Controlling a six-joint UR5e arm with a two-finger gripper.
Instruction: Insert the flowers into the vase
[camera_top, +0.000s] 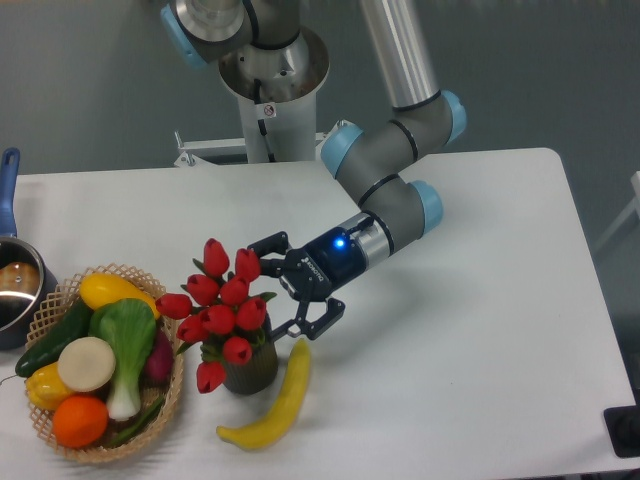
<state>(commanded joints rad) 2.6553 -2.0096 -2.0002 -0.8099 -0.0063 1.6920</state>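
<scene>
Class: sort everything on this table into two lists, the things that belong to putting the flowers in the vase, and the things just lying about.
Belongs to the job:
- bunch of red tulips
- short dark ribbed vase
- two-finger gripper, jaws open

Lying about:
- woven wicker basket of vegetables
- long yellow banana
- blue-handled metal pot
</scene>
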